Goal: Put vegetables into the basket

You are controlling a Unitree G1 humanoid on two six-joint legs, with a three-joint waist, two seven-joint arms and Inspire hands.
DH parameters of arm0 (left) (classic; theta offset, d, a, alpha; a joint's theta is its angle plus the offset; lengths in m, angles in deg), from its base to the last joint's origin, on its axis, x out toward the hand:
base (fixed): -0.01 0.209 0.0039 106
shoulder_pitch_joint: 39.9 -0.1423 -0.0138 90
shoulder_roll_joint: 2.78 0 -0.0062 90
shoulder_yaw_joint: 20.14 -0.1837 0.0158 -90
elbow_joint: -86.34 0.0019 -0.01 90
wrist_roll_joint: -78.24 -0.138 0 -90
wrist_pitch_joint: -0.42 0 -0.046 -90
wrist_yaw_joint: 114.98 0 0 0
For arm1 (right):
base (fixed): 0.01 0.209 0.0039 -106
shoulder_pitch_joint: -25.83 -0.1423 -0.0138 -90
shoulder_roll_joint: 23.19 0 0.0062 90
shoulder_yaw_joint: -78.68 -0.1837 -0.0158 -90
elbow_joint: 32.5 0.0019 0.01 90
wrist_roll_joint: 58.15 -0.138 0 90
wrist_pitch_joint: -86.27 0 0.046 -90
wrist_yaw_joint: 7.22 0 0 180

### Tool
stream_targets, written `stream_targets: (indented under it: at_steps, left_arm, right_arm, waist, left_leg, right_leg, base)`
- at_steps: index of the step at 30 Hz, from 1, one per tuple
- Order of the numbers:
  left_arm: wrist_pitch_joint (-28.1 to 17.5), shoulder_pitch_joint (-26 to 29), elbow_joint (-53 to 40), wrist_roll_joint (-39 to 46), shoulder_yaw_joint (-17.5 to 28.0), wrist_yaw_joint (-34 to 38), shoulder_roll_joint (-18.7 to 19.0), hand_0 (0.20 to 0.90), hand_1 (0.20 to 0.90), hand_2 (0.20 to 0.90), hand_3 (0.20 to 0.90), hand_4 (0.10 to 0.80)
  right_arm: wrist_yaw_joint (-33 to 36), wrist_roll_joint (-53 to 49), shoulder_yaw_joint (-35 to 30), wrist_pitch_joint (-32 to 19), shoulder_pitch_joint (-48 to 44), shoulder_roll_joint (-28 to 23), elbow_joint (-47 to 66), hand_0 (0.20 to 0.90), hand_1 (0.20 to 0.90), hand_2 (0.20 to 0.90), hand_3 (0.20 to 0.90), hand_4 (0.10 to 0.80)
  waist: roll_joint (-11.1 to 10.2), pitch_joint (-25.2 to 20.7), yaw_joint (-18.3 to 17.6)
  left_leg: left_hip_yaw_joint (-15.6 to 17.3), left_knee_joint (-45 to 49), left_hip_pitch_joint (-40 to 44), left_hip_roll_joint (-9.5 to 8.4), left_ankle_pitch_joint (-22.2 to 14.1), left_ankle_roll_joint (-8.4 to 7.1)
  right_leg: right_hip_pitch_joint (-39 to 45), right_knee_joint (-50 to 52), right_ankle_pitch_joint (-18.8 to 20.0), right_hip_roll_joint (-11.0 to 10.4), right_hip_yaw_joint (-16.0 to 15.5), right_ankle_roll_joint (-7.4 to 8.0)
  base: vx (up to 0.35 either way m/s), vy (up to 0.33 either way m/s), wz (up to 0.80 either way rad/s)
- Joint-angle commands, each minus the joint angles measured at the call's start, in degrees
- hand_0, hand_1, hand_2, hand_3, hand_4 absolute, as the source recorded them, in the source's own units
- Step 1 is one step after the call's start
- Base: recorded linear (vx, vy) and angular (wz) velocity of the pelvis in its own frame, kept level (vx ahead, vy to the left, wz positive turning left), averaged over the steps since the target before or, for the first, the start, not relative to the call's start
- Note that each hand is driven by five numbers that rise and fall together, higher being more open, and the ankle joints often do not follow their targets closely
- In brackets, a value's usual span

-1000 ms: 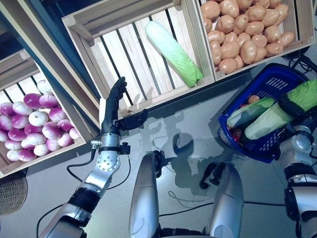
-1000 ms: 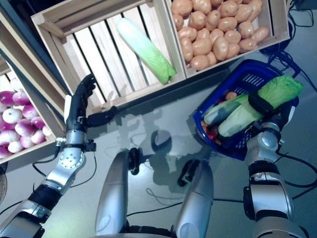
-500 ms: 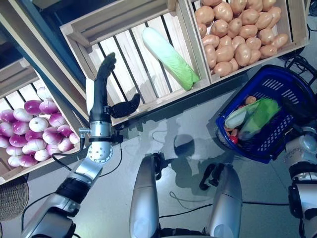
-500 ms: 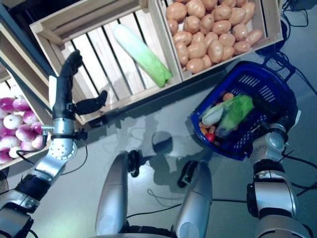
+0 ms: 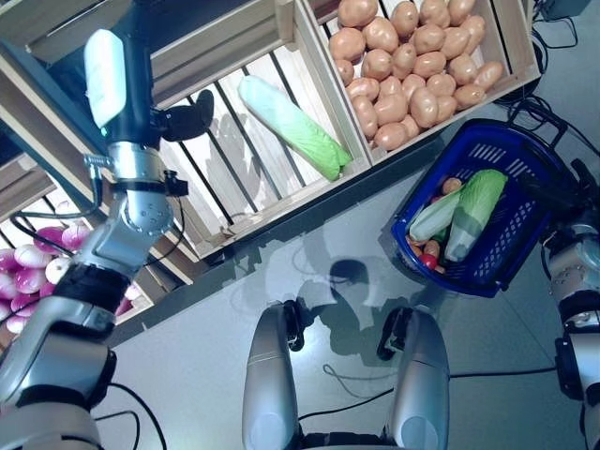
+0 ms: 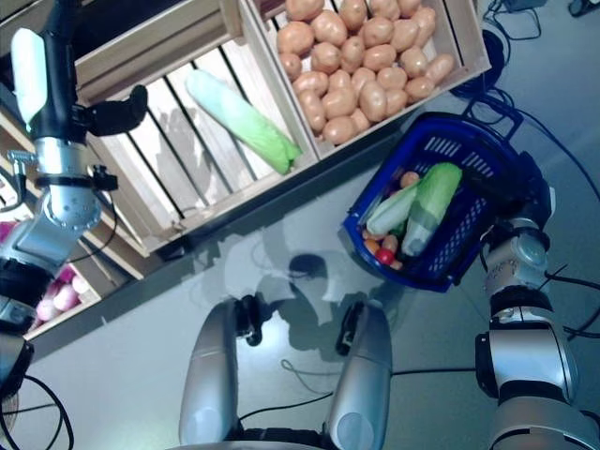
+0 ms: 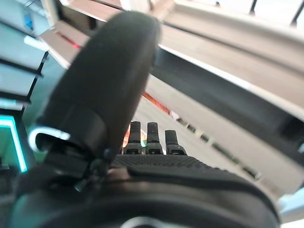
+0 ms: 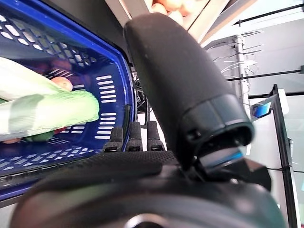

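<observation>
Grey floor, slatted wooden crates. Left hand raised over the middle crate, fingers straight, empty; cabbage lies beside it. Two cabbages already in blue basket. Right hand relaxed, empty. Next: reach and grasp.

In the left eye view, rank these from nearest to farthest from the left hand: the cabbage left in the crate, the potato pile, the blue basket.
From the left hand:
1. Cabbage, in the middle crate, just to the hand's right.
2. Potato pile, next crate right.
3. Blue basket, on the floor at far right.
</observation>
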Motion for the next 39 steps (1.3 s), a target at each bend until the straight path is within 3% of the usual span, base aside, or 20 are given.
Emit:
stream_targets:
  at_steps: [1,9,16,20,26,39]
  left_arm:
    - [2.3,6.1,4.9,-4.9,-2.1,1.6,3.9,0.900,0.900,0.900,0.900,0.800]
    - [10.2,16.4,18.6,-14.0,-15.9,-2.0,5.4,0.900,0.900,0.900,0.900,0.800]
    - [16.9,23.0,22.5,-14.8,-23.7,-6.3,5.0,0.900,0.900,0.900,0.900,0.800]
    - [19.8,26.9,23.4,-17.5,-26.6,-5.3,4.5,0.900,0.900,0.900,0.900,0.800]
    - [23.3,31.3,23.8,-21.1,-31.3,0.4,4.5,0.900,0.900,0.900,0.900,0.800]
    - [24.2,33.2,26.6,-22.8,-34.4,-0.1,3.1,0.900,0.900,0.900,0.900,0.800]
  right_arm:
    - [-3.1,-0.2,2.0,-2.7,-1.4,-4.5,-0.6,0.900,0.900,0.900,0.900,0.800]
    - [-5.5,-3.3,4.2,-1.6,-2.0,-6.2,-1.9,0.900,0.900,0.900,0.900,0.800]
    - [-6.0,-3.0,6.3,-2.6,-3.8,-6.6,-2.0,0.900,0.900,0.900,0.900,0.800]
    - [-6.0,-4.0,7.7,-2.1,-4.8,-7.1,-2.4,0.900,0.900,0.900,0.900,0.800]
    - [-6.6,-4.1,8.9,-5.2,-5.1,-7.4,-0.9,0.900,0.900,0.900,0.900,0.800]
    - [-5.7,-5.7,9.2,-8.7,-5.8,-7.9,-0.6,0.900,0.900,0.900,0.900,0.800]
  waist:
    - [-0.1,-6.7,-0.8]
    - [0.2,-5.6,-3.6]
    - [0.4,-3.4,-4.5]
    - [0.4,-2.5,-4.8]
    - [0.5,-1.6,-5.4]
    - [0.5,-0.3,-6.3]
  left_leg:
    - [-1.7,-5.5,4.8,3.43,-3.2,-3.49]
    - [-1.1,-2.2,2.0,3.69,-4.6,-3.92]
    - [-1.1,2.5,-3.4,4.00,-6.3,-4.37]
    - [-0.9,4.5,-5.7,4.17,-7.0,-4.48]
    - [-0.5,7.7,-9.3,4.99,-8.1,-4.69]
    - [-0.6,11.2,-14.2,6.15,-8.7,-5.56]
  right_leg:
    - [2.1,-5.0,3.7,-1.2,3.0,0.37]
    - [-0.8,-4.9,4.9,-1.2,6.0,1.22]
    - [-5.7,-3.6,6.0,-1.7,7.3,2.25]
    - [-7.6,-3.2,6.6,-2.3,7.6,2.65]
    - [-10.9,-1.7,7.0,-2.9,8.0,3.08]
    - [-15.4,0.2,7.8,-3.5,9.1,3.86]
  base:
    - [0.035,0.123,-0.21]
    - [0.029,0.143,-0.19]
    - [-0.048,0.122,-0.12]
    - [-0.039,0.097,-0.06]
    - [-0.030,0.059,-0.02]
    - [-0.006,0.014,-0.01]
